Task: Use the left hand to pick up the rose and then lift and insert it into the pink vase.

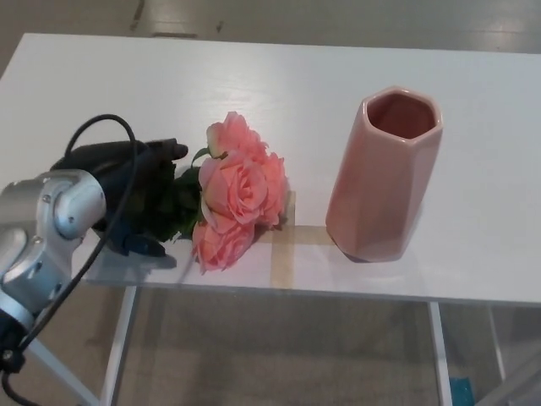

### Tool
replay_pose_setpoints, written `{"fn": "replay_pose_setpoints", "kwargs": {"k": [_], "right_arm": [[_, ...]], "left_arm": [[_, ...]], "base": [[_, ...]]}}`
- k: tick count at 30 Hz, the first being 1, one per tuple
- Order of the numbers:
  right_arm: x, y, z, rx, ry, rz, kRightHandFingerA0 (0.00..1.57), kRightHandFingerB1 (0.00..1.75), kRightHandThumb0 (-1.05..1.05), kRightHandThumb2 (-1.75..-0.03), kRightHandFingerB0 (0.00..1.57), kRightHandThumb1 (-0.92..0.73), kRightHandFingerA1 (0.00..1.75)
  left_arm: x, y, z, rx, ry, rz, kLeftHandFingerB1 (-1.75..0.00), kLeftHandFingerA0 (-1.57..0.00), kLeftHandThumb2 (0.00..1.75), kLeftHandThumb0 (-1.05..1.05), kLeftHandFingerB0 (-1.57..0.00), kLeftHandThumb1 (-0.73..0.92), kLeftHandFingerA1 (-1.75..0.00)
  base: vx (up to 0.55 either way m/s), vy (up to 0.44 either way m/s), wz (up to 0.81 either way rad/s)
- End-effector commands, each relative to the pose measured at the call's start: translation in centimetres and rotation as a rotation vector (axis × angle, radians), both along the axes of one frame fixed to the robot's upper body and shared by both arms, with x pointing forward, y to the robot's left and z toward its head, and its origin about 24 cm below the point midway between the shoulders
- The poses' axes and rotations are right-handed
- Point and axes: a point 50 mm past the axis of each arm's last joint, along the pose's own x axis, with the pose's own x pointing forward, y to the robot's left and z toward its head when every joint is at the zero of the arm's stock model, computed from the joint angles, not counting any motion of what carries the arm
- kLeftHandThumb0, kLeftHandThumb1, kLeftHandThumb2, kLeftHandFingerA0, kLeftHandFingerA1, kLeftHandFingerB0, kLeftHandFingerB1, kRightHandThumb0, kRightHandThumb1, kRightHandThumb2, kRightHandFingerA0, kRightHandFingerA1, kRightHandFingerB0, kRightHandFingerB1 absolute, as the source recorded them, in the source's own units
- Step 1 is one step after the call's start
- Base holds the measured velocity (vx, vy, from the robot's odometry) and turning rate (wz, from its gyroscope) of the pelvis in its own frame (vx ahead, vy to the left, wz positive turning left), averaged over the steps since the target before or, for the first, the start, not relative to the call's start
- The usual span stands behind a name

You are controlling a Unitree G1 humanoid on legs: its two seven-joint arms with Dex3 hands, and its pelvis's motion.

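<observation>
A bunch of pink roses (237, 194) with dark green leaves (182, 203) lies on the white table (338, 76), blooms pointing right. My left hand (127, 194) covers the leafy stem just left of the blooms. Its fingers (165, 152) curl over the top of the stem and the thumb (139, 245) sits under it, but the hand is still open around the rose. The stem's far end is hidden by my hand and silver forearm (51, 220). The pink faceted vase (385, 173) stands upright to the right of the blooms, mouth open. My right hand does not show.
A strip of tan tape (283, 241) marks the table between the roses and the vase. The table's front edge (338, 296) runs just below both, with the floor and white table legs (118, 347) beneath. A black cable (97, 127) loops over my left wrist.
</observation>
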Motion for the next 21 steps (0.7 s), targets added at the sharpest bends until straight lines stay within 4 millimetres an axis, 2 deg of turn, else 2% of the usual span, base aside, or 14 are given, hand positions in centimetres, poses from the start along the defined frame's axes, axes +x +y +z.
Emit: {"fn": "replay_pose_setpoints", "kwargs": {"k": [1,11,12,13,17,18,19,20,21], "right_arm": [[-0.3,0.2,-0.2,0.009,0.005,0.006,0.68,0.39,-0.3,-0.59,0.54,-0.66,0.43],[0.0,0.2,-0.1,0.037,-0.014,-0.021,0.68,0.39,-0.29,-0.6,0.53,-0.66,0.44],[0.0,0.2,0.0,0.035,-0.015,-0.021,0.68,0.39,-0.29,-0.6,0.53,-0.66,0.44],[0.1,0.2,0.0,0.036,-0.016,-0.021,0.68,0.39,-0.29,-0.6,0.53,-0.66,0.44],[0.1,0.2,0.0,0.036,-0.023,-0.02,0.68,0.39,-0.28,-0.6,0.53,-0.66,0.44],[0.2,0.2,0.0,0.038,-0.025,-0.021,0.68,0.39,-0.28,-0.6,0.53,-0.66,0.44],[0.2,0.2,0.1,0.037,-0.027,-0.02,0.68,0.39,-0.28,-0.6,0.54,-0.66,0.44],[0.3,0.2,0.1,0.037,-0.029,-0.019,0.68,0.39,-0.28,-0.6,0.53,-0.66,0.44],[0.4,0.3,0.1,0.037,-0.032,-0.019,0.68,0.39,-0.28,-0.6,0.53,-0.66,0.44]], "left_arm": [[-0.3,-0.3,-1.2,0.045,-0.016,-0.009,-0.18,0.0,0.76,-0.57,0.0,0.35,-0.11],[0.2,-1.3,-2.4,0.029,-0.055,-0.022,-0.21,0.0,0.75,-0.55,0.0,0.34,-0.15],[0.2,-1.3,-2.5,0.027,-0.055,-0.022,-0.21,0.0,0.55,-0.61,0.0,0.43,-0.21],[0.3,-1.4,-2.7,0.025,-0.057,-0.022,-0.22,0.0,0.75,-0.54,0.0,0.35,-0.2],[0.3,-1.7,-3.3,0.025,-0.065,-0.029,-0.2,-0.09,0.72,-0.6,-0.09,0.4,-0.2],[0.3,-1.8,-3.6,0.03,-0.062,-0.031,-0.29,-0.07,0.71,-0.61,-0.05,0.39,-0.36],[0.3,-1.9,-3.9,0.038,-0.057,-0.032,-0.47,0.0,0.84,-0.31,0.0,0.25,-0.47],[0.3,-1.9,-4.0,0.041,-0.058,-0.032,-0.28,-0.23,0.55,-0.56,-0.17,0.47,-0.3],[0.4,-1.9,-4.1,0.044,-0.061,-0.032,-0.28,-0.23,0.55,-0.56,-0.17,0.47,-0.3]], "base": [[0.0,0.0,0.0],[0.0,0.0,0.0],[0.0,0.0,0.0],[0.0,0.0,0.0],[0.0,0.0,0.0],[0.0,0.0,0.0],[0.0,0.0,0.0],[0.0,0.0,0.0],[0.0,0.0,0.0]]}}
